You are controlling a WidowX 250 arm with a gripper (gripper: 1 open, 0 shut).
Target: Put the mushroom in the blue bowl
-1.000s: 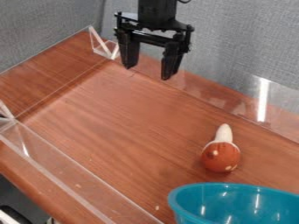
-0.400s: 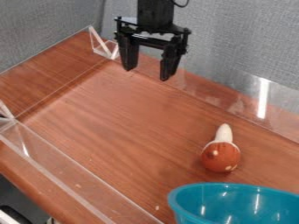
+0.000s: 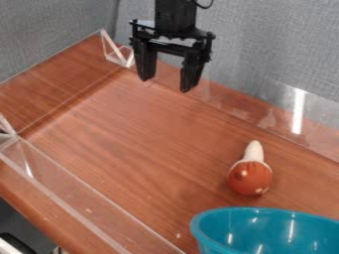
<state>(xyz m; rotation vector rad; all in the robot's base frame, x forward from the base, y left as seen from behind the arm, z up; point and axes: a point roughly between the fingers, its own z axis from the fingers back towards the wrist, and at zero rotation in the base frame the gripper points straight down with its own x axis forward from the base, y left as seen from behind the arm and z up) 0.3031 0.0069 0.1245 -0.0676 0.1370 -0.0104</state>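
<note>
Brown wood-look tabletop (image 3: 119, 149) w/ low clear plastic side walls (image 3: 73, 203), speckled grey panels behind. Black two-fingered gripper (image 3: 169, 70) is up at the far side, jaws spread wide, nothing btwn them. Small toy mushroom w/ round glossy red-orange cap and cream-white stem (image 3: 251, 171) lies on the wood, stem pointing away from cam, cap just beside the big round teal-blue plastic bowl (image 3: 265, 230), not in it.

Risks, my guess: biggest is the tight gap btwn cap & bowl rim. If the near finger comes down too close, it could hit the rim & shove or tip the bowl. Cap looks round & slick, so an off-centre pinch could roll it away or squirt it out; grabbing only the thin stem could let the heavier-looking end swing/drop. Bowl's near part is cut off by the frame edge, so a release pt judged from this view may be off. Carrying too low = mushroom catches the rim & falls outside. Clear wall at the far side is easy to misjudge, could snag a finger on approach.
</note>
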